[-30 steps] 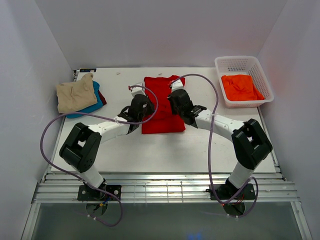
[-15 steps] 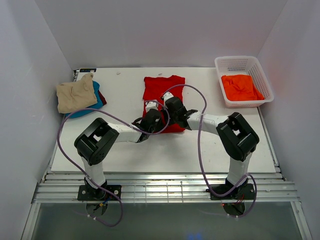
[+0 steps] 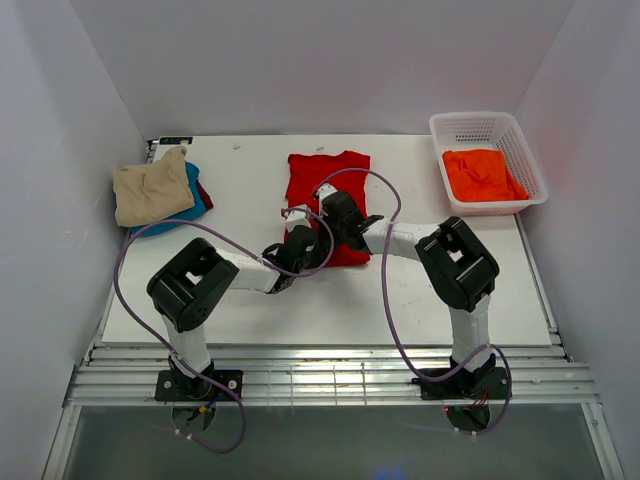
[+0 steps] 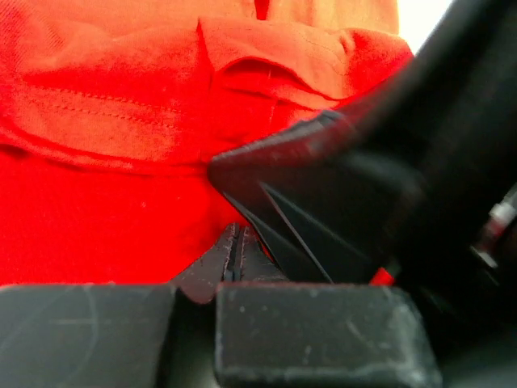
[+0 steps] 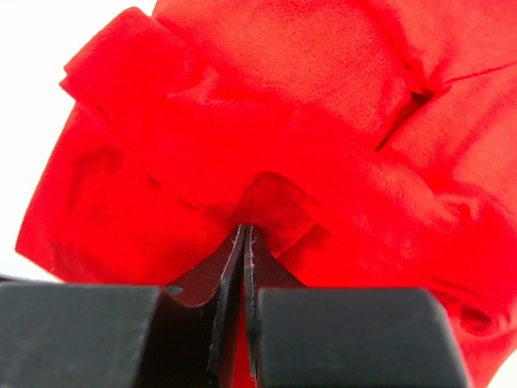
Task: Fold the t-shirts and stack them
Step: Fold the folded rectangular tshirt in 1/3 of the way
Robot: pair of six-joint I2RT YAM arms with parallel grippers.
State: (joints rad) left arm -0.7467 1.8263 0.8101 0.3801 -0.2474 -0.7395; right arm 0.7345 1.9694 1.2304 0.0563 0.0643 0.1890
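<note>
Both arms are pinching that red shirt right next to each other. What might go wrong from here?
The left fingers and right fingers sit close together, so the arms may bump. Each pinches only a small bunch of the red shirt; it might slip, or lift crooked. The purple cable could snag.

Soft, even light from above fills the overhead view, casting only faint shadows on the white worktop [image 3: 330, 310], while both wrist views show the bright red t-shirt [image 5: 283, 121] glowing, oversaturated and fairly sharp, dark foreground parts blurred, and corners blown out white.
</note>
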